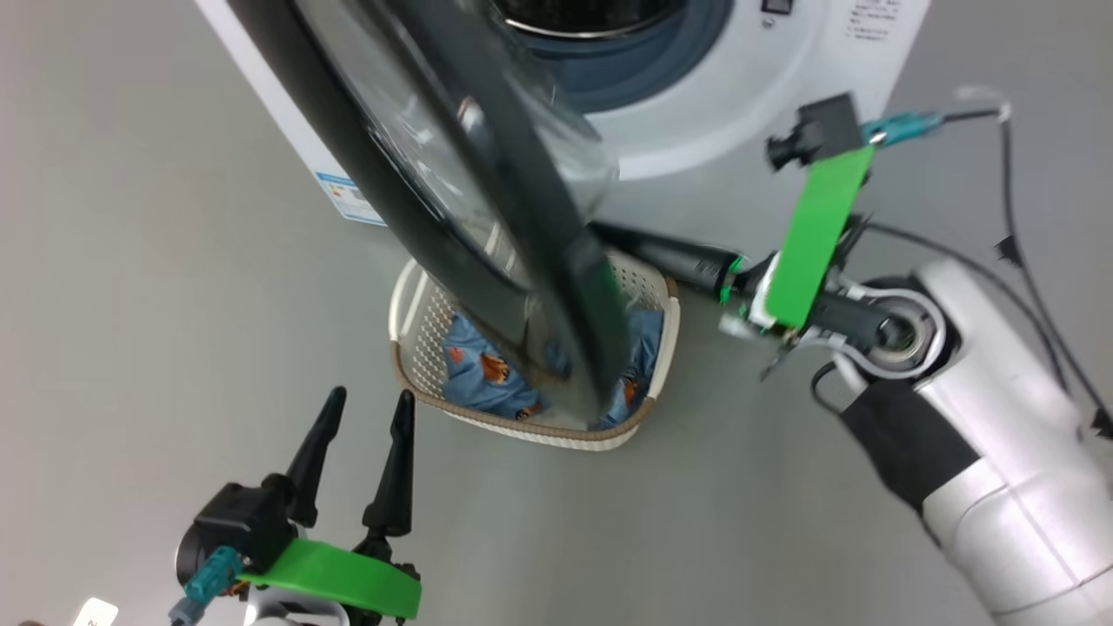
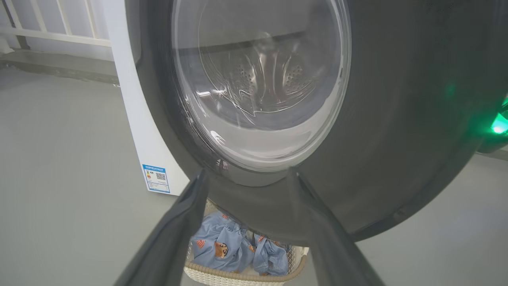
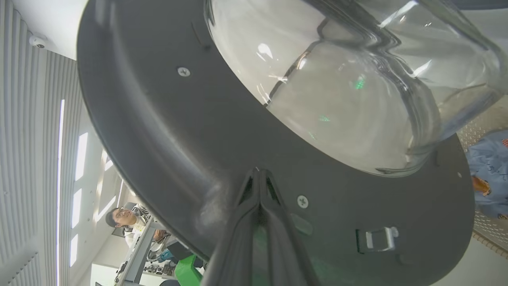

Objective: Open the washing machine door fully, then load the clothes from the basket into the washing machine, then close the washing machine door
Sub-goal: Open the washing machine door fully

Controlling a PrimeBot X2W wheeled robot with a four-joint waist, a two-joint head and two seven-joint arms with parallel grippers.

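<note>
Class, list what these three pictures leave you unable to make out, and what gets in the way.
Head view: the washing machine door covers the middle of the basket, so the clothes cannot be counted.
Head view: the top edge cuts off most of the drum.
Right wrist view: whether the shut right end effector touches the door cannot be told.

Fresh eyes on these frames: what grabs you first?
The washing machine door stands open across the middle of the head view. Its black rim and bulging glass hide part of the basket of blue clothes on the floor beneath it. The right gripper, shut, has its tips at the door's inner face, and the left gripper hangs open at lower left.
</note>
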